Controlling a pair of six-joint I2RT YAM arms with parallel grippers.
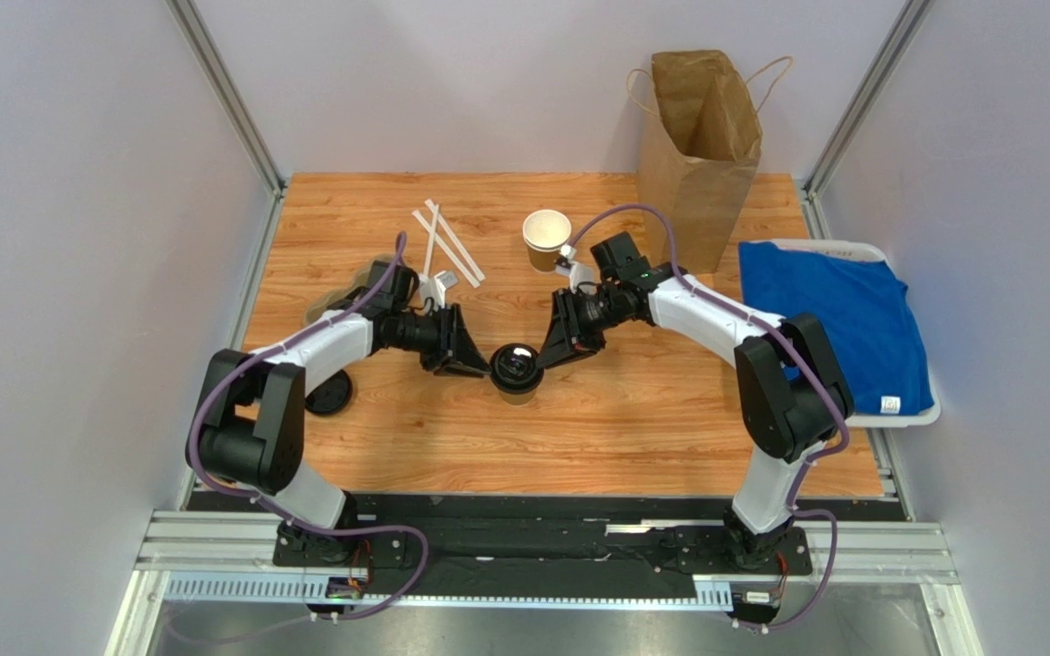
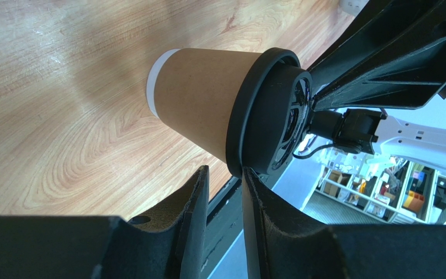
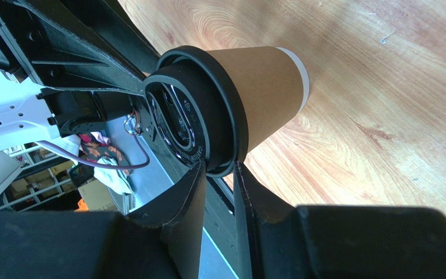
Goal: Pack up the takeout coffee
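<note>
Two pairs of jaws meet at one cup. We see the left gripper [image 2: 226, 173] narrowed to a slit at the rim of the black lid [image 2: 266, 110], its fingers still part open. The right gripper [image 3: 218, 170] is closing at the same rim on the opposite side. Both appear still part open at the lid, not on the paper wall. The takeout coffee [image 1: 516, 372] stands upright near the middle of the wooden table [image 1: 654, 424], between the two grippers. Both arms reach inward and low from their bases at the near edge, elbows out, wrists angled down so the fingers come at the lid from left and right. Further out, a brown paper bag [image 1: 699, 137] stands open at the far right, well apart from the coffee. A second cup without a lid [image 1: 546, 235] sits beyond the centre, and thin white sticks [image 1: 446, 243] lie to its left. We judge the packing barely begun: the lid is on the cup, but the coffee is not yet in the bag. Lifting it, carrying it far and right, and lowering it inside are all left to do.
</note>
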